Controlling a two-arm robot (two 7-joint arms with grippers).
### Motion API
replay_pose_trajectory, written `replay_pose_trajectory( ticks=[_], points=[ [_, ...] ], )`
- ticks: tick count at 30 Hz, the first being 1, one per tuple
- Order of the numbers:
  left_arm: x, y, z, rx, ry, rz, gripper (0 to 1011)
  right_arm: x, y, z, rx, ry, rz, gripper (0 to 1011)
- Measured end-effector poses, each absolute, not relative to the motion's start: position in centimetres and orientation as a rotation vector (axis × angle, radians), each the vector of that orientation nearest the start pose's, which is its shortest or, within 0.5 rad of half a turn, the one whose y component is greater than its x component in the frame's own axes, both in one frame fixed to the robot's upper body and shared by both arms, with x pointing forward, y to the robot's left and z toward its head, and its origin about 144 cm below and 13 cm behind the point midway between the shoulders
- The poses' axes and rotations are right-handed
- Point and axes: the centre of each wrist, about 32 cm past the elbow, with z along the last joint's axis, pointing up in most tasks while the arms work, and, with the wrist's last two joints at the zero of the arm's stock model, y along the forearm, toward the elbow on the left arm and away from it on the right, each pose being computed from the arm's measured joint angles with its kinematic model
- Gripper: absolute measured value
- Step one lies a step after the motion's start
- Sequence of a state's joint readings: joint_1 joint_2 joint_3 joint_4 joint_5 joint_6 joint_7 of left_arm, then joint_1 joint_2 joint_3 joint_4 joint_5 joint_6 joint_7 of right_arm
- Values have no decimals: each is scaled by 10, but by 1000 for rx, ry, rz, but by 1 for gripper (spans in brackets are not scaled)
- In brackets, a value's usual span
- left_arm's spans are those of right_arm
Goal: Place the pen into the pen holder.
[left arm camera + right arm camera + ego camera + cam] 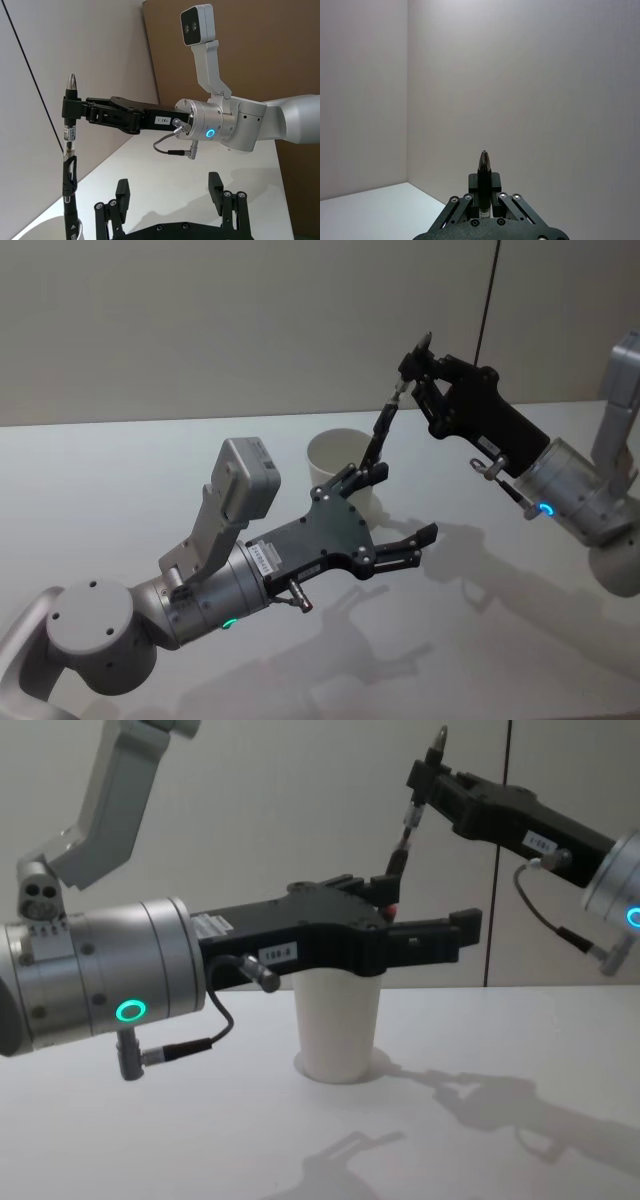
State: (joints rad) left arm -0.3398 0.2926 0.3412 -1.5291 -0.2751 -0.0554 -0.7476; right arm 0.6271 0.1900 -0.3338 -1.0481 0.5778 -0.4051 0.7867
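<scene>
Head view is showing the right gripper [418, 357] clamping the pen [383, 423] above the cup [338, 462]; left gripper [398, 512] (jaws spread) is hovering nearby. Chest view is revealing the cup's side on the white table [500, 1140].

Even, soft light; faint arm shadows on table [120, 470].

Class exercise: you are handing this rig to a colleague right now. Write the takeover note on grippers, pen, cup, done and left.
Right gripper: shut on the pen near its top end, raised above the table.
Left gripper: open, holding nothing, beside the pen holder.
Pen: tilted, lower end at the holder's opening; how far inside cannot be told.
Done: pen picked up and brought to the holder.
Left: lower, release, withdraw.
</scene>
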Motion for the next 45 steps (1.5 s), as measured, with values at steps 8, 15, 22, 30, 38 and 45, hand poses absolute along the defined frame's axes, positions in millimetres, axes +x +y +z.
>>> replay_pose_trajectory(
  ticks=[8,15,22,30,38,45],
  points=[
    [532,212,1233,-40,-265,508,1003,619,-224,1224,422,-293,-633,123],
    [532,212,1233,-40,-265,508,1003,620,-223,1225,426,-294,-630,123],
    [532,212,1233,-40,-265,508,1003,620,-222,1225,425,-298,-622,123],
    [532,212,1233,-40,-265,508,1003,619,-213,1225,414,-307,-608,123],
    [532,212,1233,-40,-265,508,1003,616,-189,1218,390,-320,-601,123],
    [532,212,1233,-40,-265,508,1003,614,-175,1213,366,-343,-604,123]
  ],
)
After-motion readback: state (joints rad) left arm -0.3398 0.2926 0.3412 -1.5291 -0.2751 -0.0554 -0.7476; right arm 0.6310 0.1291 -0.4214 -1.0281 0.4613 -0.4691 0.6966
